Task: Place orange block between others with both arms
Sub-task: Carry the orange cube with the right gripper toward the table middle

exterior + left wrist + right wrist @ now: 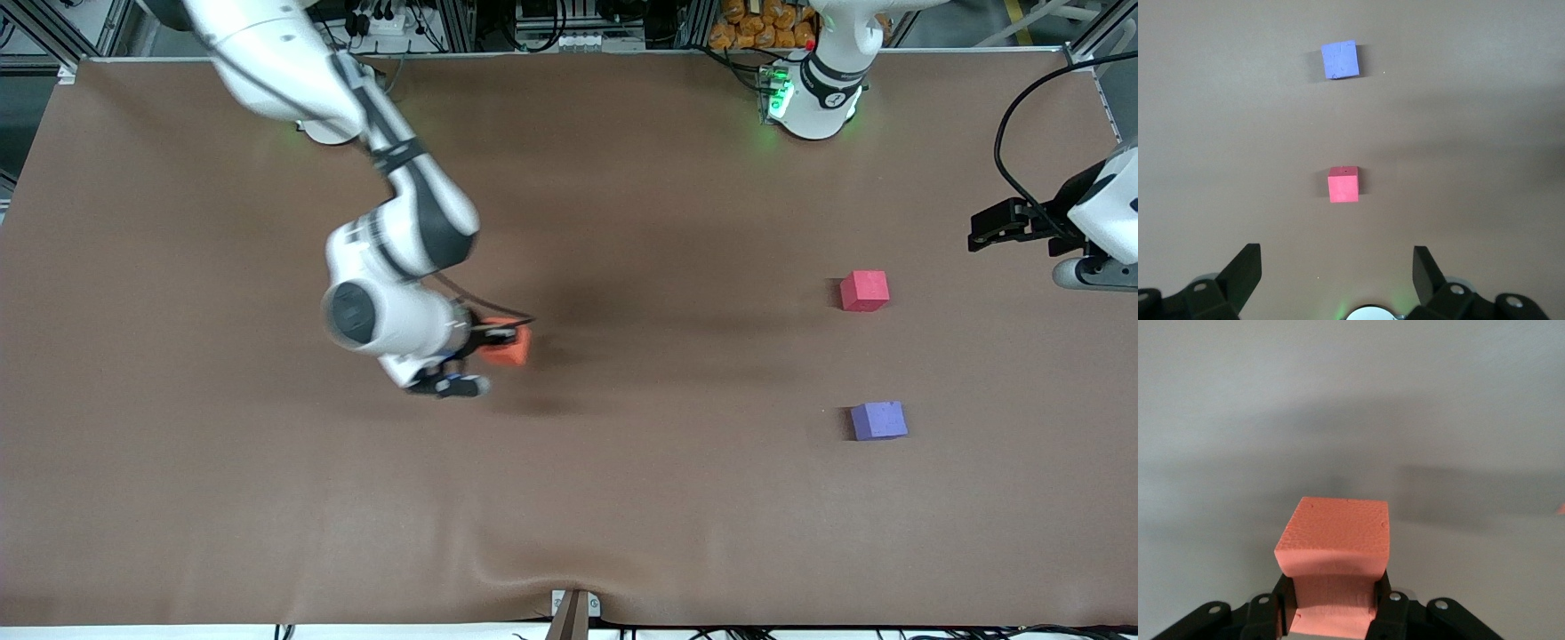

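- The right gripper (1338,603) clamps the orange block (1337,543) between its two black fingers (1386,613), the foam pinched in where they press.
- The block's top face is pebbled and juts out past the fingertips.
- Below the block lies a plain table surface (1351,407), crossed by soft shadows.

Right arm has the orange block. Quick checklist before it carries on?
1. Right gripper shut on the orange block: ok.
2. Block squeezed, sides bowed in: ok; not slipping: cannot tell.
3. Gap between the pinkish-red cube and the purple-blue cube free: ok.
4. Left gripper open, waiting at its end of the table: ok.
5. Brown table cover bare along the way to the cubes: ok.
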